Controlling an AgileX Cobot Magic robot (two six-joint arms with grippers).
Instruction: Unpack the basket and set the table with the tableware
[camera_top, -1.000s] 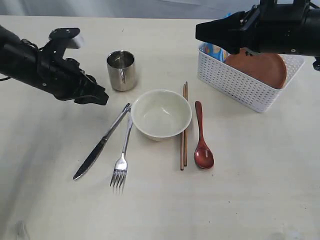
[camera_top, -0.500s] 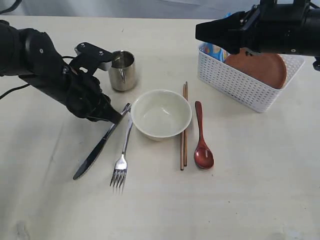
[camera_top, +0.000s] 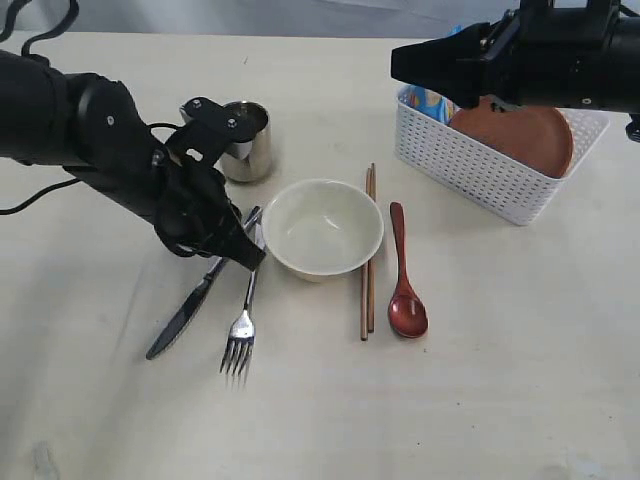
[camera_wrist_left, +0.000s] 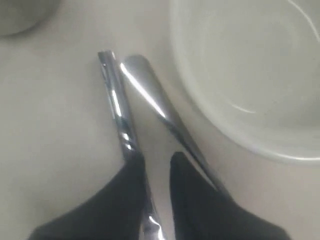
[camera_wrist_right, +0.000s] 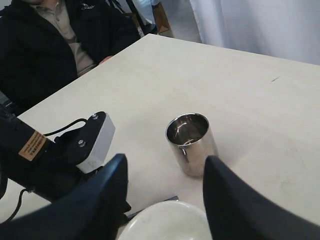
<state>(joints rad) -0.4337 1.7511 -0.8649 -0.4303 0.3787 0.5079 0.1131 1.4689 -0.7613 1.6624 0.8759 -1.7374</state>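
Steel knife (camera_wrist_left: 117, 105) inside left hand (camera_wrist_left: 156, 162), fork (camera_wrist_left: 150, 95) and cream bowl (camera_wrist_left: 250, 75) just beside.

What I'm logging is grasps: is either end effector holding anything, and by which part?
Left end effector straddles the knife at its handle; a firm hold cannot be told. Right end effector holds nothing.

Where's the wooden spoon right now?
In the exterior view, the spoon lies right of centre, just right of the chopsticks and bowl.

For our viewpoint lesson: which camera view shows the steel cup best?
The right wrist view: the steel cup stands whole, unobstructed. In the exterior view the left arm overlaps it; the left wrist view catches only a blurred edge.
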